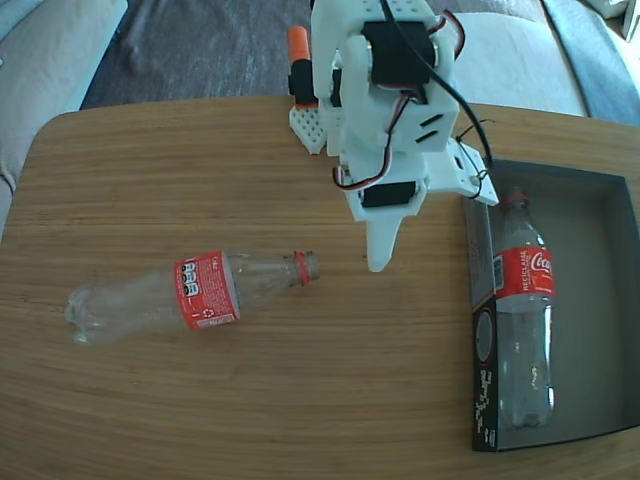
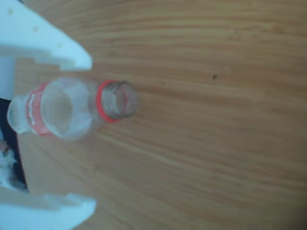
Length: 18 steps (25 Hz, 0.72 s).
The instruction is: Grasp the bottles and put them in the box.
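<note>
On the wooden table [image 1: 300, 400], one bottle [image 1: 190, 295] is seen lying at eight o'clock from the gripper [image 1: 382, 255], neck toward it, untouched. Its white fingers [image 2: 57, 48] are spread wide apart in the wrist view. At three o'clock, a second bottle [image 1: 524, 320] is laid inside the box [image 1: 600, 300].

The boxed bottle [image 1: 523, 320] carries a red label reading "Coca-Cola"; the box's [image 1: 484, 370] white print is illegible.

Bright daylight, washed out toward tabletop [image 1: 300, 400] far edge in fixed view. Wrist view soft, blurred throughout. Edges curved by lens.
</note>
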### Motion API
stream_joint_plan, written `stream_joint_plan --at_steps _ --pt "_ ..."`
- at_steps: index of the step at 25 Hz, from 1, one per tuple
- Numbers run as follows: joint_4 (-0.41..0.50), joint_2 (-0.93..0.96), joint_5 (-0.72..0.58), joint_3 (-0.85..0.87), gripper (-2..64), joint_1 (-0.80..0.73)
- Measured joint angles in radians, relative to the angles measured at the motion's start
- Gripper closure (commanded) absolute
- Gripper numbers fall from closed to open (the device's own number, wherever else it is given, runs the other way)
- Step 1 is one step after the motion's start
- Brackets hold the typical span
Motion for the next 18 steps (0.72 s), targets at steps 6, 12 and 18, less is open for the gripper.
stream_joint_plan --at_steps 6,12,18 --pt "-0.109 0.055 -0.002 0.080 29.9 0.055" --pt "-0.143 0.138 -0.152 0.175 29.3 0.130" --pt "-0.129 0.196 -0.279 0.233 29.0 0.227"
